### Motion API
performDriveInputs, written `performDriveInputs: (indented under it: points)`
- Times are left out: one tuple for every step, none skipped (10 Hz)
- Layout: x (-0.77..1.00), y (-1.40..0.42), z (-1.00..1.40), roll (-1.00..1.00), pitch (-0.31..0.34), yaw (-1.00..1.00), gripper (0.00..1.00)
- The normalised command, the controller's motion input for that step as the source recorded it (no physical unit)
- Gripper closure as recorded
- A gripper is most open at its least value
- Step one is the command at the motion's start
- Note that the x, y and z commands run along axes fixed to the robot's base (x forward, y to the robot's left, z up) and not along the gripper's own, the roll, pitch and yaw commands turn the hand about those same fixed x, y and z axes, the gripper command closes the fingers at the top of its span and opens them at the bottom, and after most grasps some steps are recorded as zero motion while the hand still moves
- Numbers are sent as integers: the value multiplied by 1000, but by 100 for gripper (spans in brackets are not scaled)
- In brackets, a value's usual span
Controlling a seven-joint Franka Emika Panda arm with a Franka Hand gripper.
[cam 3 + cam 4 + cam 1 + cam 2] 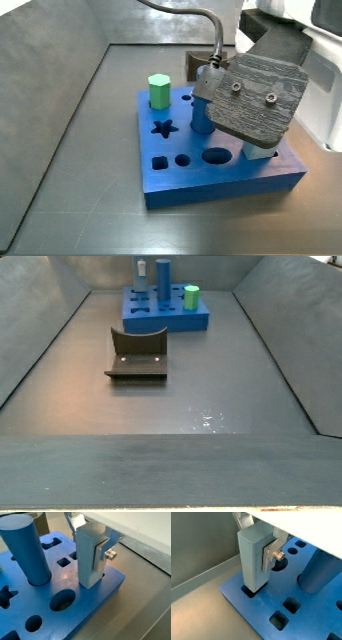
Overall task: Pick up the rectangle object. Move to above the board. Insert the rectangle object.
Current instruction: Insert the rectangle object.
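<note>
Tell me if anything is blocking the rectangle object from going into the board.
Nothing visible does. The rectangle object, held between the gripper's fingers, has its lower end just above a square hole near the board's corner; the dark-blue cylinder stands apart.

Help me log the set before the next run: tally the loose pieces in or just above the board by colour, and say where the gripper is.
Light-blue bar: 1, between the gripper's fingers, lower end just above a corner hole of the board
Dark-blue cylinder: 1
Green peg: 1
Total: 3
</note>
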Motion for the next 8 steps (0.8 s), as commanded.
performDriveInputs:
  points:
    - [0,391,-294,-674,-520,20,100]
    - [151,460,-174,-954,-174,0,100]
    - [54,0,0,0,77,0,100]
    - [0,-9,0,11,0,0,100]
    - [0,-369,-51,406,-29,57,100]
    - [-31,-374,-11,369,-120,3,100]
    - [0,-103,0,97,0,-9,100]
    - [63,-143,-23,74,0,-86,100]
